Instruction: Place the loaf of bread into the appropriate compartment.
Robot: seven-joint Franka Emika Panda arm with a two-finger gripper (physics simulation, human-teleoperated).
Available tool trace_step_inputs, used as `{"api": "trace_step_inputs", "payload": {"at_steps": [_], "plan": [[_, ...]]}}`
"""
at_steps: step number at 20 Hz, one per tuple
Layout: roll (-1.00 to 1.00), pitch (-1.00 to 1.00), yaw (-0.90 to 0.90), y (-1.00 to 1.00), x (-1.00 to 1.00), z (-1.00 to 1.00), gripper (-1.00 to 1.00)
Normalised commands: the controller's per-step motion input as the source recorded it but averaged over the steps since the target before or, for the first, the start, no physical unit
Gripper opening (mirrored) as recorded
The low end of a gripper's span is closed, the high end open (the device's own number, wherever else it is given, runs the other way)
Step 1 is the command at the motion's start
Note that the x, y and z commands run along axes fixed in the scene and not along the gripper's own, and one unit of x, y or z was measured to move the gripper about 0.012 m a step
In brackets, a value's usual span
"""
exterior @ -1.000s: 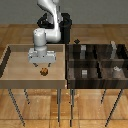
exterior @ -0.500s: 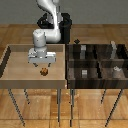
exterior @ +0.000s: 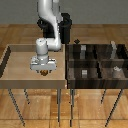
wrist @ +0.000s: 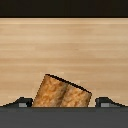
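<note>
The loaf of bread is a tiny golden-brown lump on the floor of the large pale wooden tray, near its front edge. My gripper stands straight over it, lowered to it. In the wrist view the loaf lies tilted between my two fingertips, which stand close on either side with a thin gap; the gripper looks open. The dark divided bin with brown wooden walls stands at the exterior view's right, apart from the loaf. I cannot tell which compartment is the loaf's.
Small pale grey blocks sit in the bin's cells, another to the right. The tray's raised walls and the bin's near wall lie between the loaf and the cells. Both stand on thin metal legs.
</note>
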Motion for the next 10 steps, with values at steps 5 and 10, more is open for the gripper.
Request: {"api": "trace_step_inputs", "payload": {"at_steps": [5,10], "plan": [[0.00,0.00,0.00,0.00,0.00,-0.20,-1.00],[0.00,0.00,0.00,0.00,0.00,0.40,-1.00]]}}
